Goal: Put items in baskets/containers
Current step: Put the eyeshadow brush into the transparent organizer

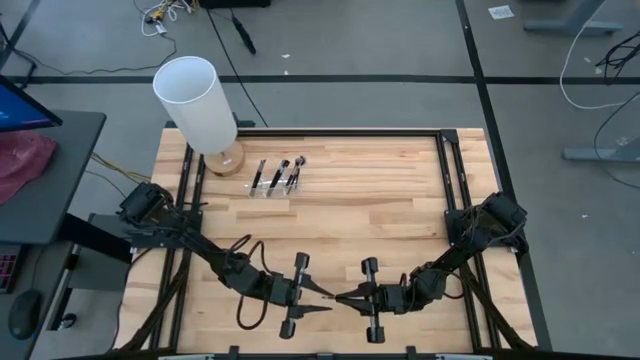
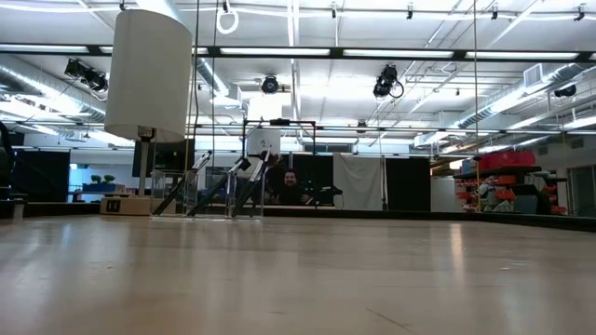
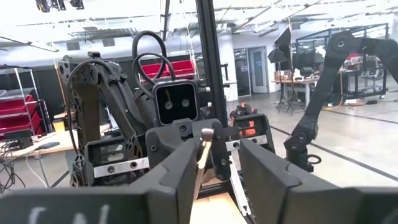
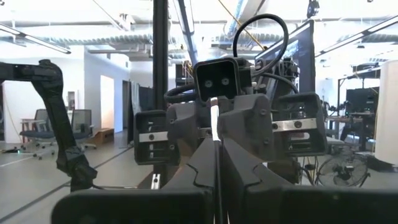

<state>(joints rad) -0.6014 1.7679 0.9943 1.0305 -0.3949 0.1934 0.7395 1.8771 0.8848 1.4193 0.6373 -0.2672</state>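
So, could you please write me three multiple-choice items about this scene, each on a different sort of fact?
1. Where does the clear holder stand?
A. beside the tall cylinder's wooden base
B. between the two pincers
C. at the table's right edge

2. What colour is the tall cylinder?
A. red
B. black
C. white

3. How is the right pincer?
A. wide open and empty
B. shut on a brush
C. shut on the cylinder

Answers:
1 A: in the high view the clear holder sits next to the wooden base.
2 C: the tall cylinder is plainly white.
3 B: in the right wrist view the right pincer has its fingers closed on a thin brush.
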